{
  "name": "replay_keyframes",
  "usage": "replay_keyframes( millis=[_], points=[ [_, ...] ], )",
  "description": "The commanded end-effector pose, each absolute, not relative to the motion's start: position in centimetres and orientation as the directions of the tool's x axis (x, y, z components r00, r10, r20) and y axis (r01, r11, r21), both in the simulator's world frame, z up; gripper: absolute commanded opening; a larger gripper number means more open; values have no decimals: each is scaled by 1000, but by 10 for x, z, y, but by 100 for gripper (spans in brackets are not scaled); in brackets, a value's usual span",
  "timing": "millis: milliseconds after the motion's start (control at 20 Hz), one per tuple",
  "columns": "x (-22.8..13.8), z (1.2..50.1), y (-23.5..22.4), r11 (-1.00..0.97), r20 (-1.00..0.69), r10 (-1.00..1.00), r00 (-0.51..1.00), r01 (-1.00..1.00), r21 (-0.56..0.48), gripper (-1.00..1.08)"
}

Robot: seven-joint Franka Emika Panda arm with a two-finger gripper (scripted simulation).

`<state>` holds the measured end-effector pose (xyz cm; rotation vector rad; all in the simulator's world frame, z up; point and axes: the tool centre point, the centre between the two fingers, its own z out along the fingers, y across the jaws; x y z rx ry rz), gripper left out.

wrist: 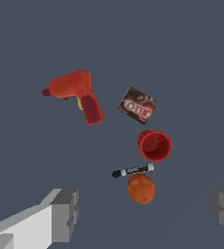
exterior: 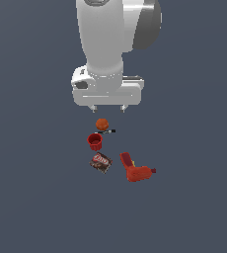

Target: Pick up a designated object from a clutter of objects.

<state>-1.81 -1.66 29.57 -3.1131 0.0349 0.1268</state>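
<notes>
Jaws spread; red drill (wrist: 76, 93) L-shaped, bulky body, yellow mark.

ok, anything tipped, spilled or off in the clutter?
Nothing stands out. The red drill lies on its side, apart from the rest; the red cup sits upright and empty. The hand hangs open above, holding nothing.

I can make out white lettering on the dark brown-red packet (wrist: 138, 105), inside a red oval, but it is too blurred for me to read any word. The black pen (wrist: 132, 170) carries a pale strip with tiny dark marks on its barrel, also unreadable. The red drill (wrist: 75, 92) shows a small yellow mark near its trigger, with no letters legible.
</notes>
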Motion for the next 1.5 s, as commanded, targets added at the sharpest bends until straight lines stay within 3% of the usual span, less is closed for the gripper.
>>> replay_keyframes(
  millis=[0, 750, 1450],
  points=[
    [-18, 296, -17, -999, -82, -21, 996, -23, -25, 108],
    [-14, 297, -8, -1000, -71, -14, 997, -16, -21, 108],
    [17, 258, 16, -974, -51, -223, 973, -224, -16, 108]
  ],
)
